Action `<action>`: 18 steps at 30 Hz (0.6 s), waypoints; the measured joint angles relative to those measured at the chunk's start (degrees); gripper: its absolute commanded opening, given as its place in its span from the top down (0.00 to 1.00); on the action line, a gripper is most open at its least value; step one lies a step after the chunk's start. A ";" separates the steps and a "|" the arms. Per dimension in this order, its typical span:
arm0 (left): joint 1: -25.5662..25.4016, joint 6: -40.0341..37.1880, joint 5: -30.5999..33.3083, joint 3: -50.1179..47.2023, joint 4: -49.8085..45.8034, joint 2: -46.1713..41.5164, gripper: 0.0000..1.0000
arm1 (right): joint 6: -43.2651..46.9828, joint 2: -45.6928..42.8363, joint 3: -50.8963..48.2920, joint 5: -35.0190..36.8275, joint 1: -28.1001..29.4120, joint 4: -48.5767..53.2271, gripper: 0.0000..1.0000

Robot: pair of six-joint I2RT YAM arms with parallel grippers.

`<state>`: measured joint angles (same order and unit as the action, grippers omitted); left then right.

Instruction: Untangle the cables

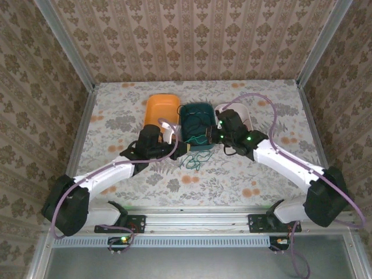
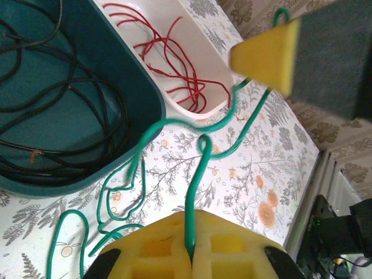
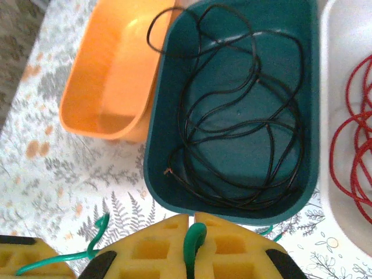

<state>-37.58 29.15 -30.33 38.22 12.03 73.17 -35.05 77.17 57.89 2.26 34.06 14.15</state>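
Left claw (image 2: 190, 247) pinching green cable (image 2: 198, 174), right claw (image 3: 191, 241) pinching it too

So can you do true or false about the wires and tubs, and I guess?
1. The black cable lies in the teal tub. True.
2. The red cable lies in the orange tub. False: it lies in the white tub, and the orange tub holds no cable.
3. The left pincer and the right pincer are both shut on the green cable. True.
4. The green cable is coiled inside the teal tub. False: it runs over the table, outside the tubs.
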 measured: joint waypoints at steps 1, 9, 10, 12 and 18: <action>0.11 0.20 -0.57 -0.07 0.46 0.52 1.00 | -0.63 -0.94 -0.61 0.00 -0.35 -0.76 0.97; 0.24 0.90 -5.97 0.07 3.72 6.49 1.00 | -4.50 -2.97 -4.37 -4.68 -2.43 -8.57 0.98; 0.24 0.90 -6.25 0.13 3.72 7.02 1.00 | -5.09 -2.97 -4.94 -5.70 -2.64 -9.79 0.98; 0.57 0.90 -7.02 0.17 3.67 8.00 1.00 | -6.21 -2.97 -5.70 -8.00 -2.95 -12.13 0.98; 3.65 3.58 -7.87 -0.20 7.41 8.52 1.00 | -8.35 -2.97 -5.81 -11.34 -3.06 -16.04 0.84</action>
<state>-33.93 32.73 -38.20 38.02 19.44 81.69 -43.40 74.19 52.07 -9.08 31.00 -1.89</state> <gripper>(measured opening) 0.052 0.089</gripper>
